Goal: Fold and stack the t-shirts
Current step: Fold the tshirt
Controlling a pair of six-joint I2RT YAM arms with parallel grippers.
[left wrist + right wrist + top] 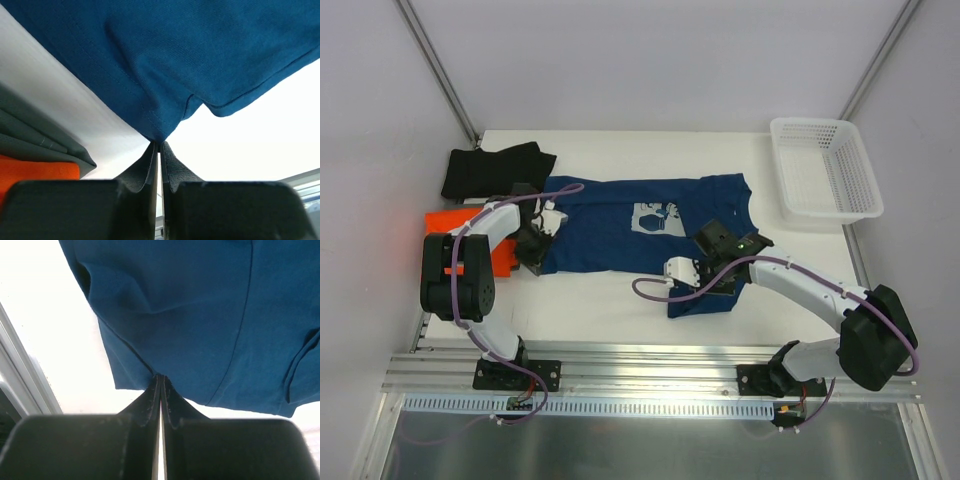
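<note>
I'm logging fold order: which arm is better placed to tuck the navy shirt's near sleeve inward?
Right, probably: the right gripper is shut on the navy shirt at that sleeve; the left gripper pinches its hem end.

Robot lab cell, white enclosure walls (650,60), aluminium rail (650,365)

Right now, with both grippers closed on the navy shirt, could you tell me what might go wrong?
The left gripper pinches only the very edge of the navy shirt, so the cloth might slip out when lifted. The right gripper grips equally little. The orange shirt lies right beside the left arm and could get dragged.
</note>
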